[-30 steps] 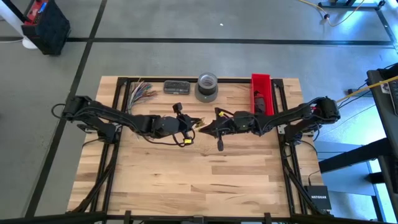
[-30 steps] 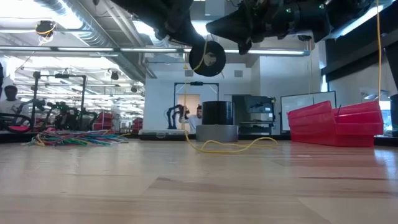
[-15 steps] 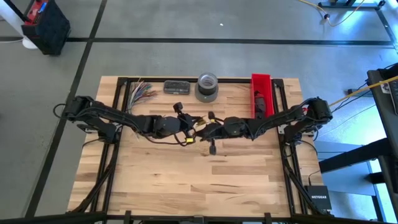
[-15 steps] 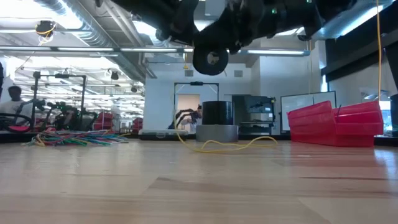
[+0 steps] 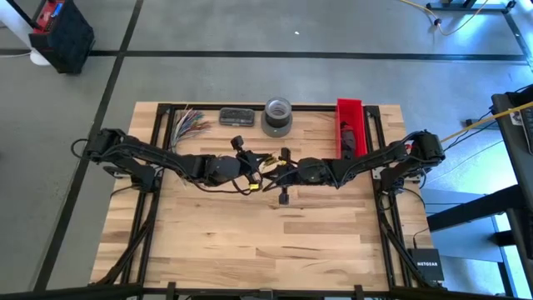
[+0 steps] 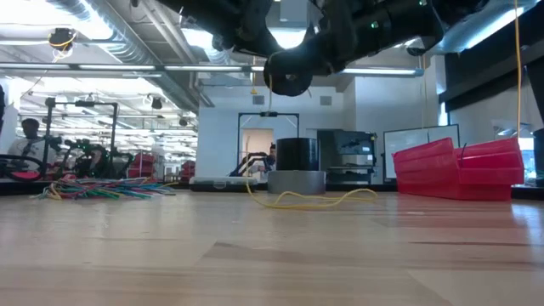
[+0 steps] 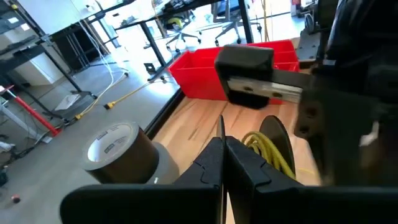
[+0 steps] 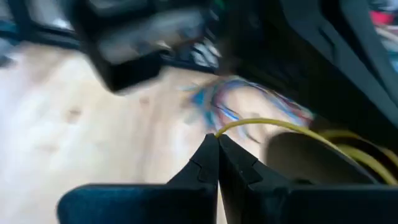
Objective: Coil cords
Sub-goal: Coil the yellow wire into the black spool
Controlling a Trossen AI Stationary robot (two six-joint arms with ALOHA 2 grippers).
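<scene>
The right pincer (image 8: 212, 142) was closed, pinching a yellow cord (image 8: 280, 129). The left pincer (image 7: 224, 144) was closed above the counter (image 5: 250, 242). Whether it gripped anything could not be made out.

Both arms stretched inward, meeting above mid-table; left gripper (image 5: 256, 166) and right gripper (image 5: 275, 173) closed, tips nearly touching.

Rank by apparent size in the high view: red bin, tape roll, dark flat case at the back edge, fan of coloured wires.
Largest to smallest, high view:
1. red bin
2. tape roll
3. fan of coloured wires and dark flat case: too close to rank; the wires spread thin, the case is compact.
</scene>
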